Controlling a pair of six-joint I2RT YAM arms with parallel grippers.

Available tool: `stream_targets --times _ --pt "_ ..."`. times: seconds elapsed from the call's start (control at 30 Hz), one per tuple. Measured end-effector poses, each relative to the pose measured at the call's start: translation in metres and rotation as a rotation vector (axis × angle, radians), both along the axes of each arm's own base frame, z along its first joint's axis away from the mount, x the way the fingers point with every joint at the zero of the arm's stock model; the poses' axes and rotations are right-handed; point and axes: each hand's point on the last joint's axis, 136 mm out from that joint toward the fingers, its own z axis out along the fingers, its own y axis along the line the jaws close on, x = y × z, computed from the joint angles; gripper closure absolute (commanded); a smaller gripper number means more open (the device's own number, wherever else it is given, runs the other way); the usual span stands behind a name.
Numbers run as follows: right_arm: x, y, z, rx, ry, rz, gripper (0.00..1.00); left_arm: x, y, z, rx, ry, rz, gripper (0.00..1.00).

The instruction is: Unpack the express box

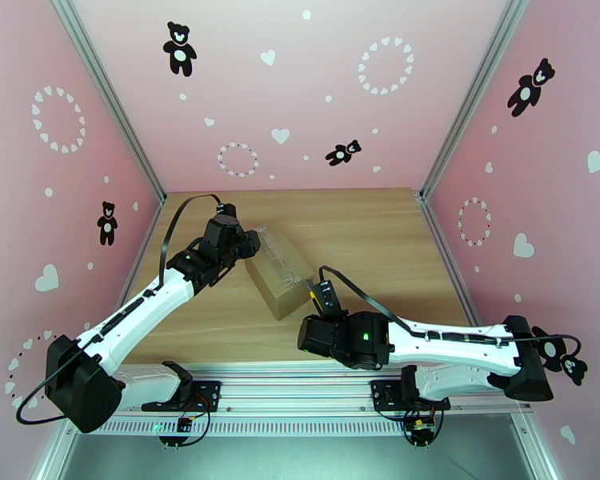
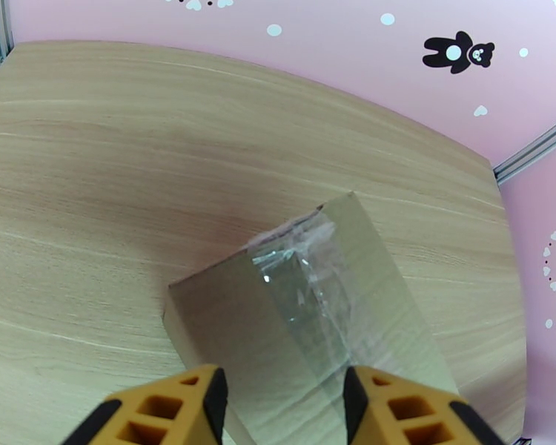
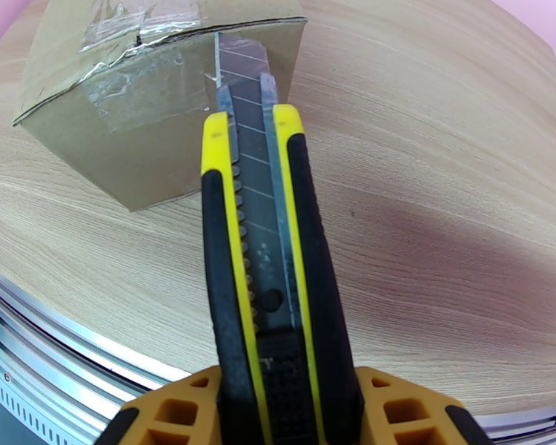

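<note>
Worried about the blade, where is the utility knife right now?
In the right wrist view the utility knife is clamped in the right hand, blade out, its tip at the taped near end of the express box.

The box's [image 1: 282, 275] far-left end was tucked out of sight under the left gripper [image 1: 248, 243]; from that wrist, the near end ran off the bottom edge. The knife's [image 3: 267, 239] butt was buried in the right gripper [image 3: 285, 413]. Did the blade tip [image 3: 219, 40] touch the tape [image 3: 144, 77]? Couldn't tell.
</note>
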Motion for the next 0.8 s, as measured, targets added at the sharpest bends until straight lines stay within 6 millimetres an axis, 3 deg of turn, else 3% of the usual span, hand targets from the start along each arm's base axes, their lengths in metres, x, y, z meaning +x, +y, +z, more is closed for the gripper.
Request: stream_targets --times 0.8 --pt "0.0047 -0.0023 -0.0013 -0.014 0.005 -0.020 1.00 -0.0001 -0.0001 0.0000 0.000 0.000 0.000 0.51"
